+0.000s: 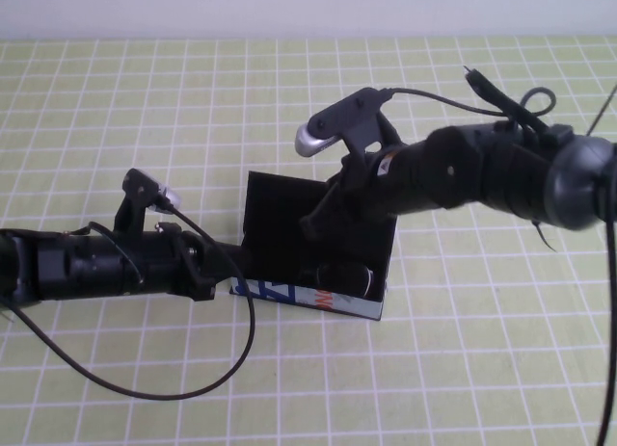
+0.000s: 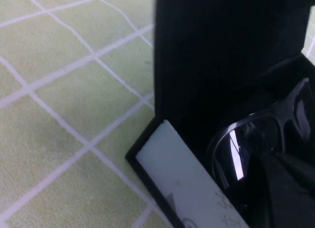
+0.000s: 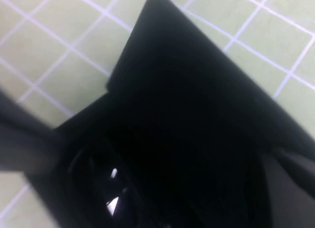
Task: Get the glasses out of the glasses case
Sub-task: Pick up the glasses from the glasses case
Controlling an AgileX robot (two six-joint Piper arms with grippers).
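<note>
Fingers pressed together, the right gripper hovers above the open glasses case on the green checked tablecloth, where the glasses lie inside (dark lenses catching light). The left gripper sits against the case's left end; its finger state cannot be told.

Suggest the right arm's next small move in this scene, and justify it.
Probably move down toward the glasses: the right gripper is still above the open glasses case, jaws shut, not yet at the glasses, while the left gripper sits at the case's left end.
</note>
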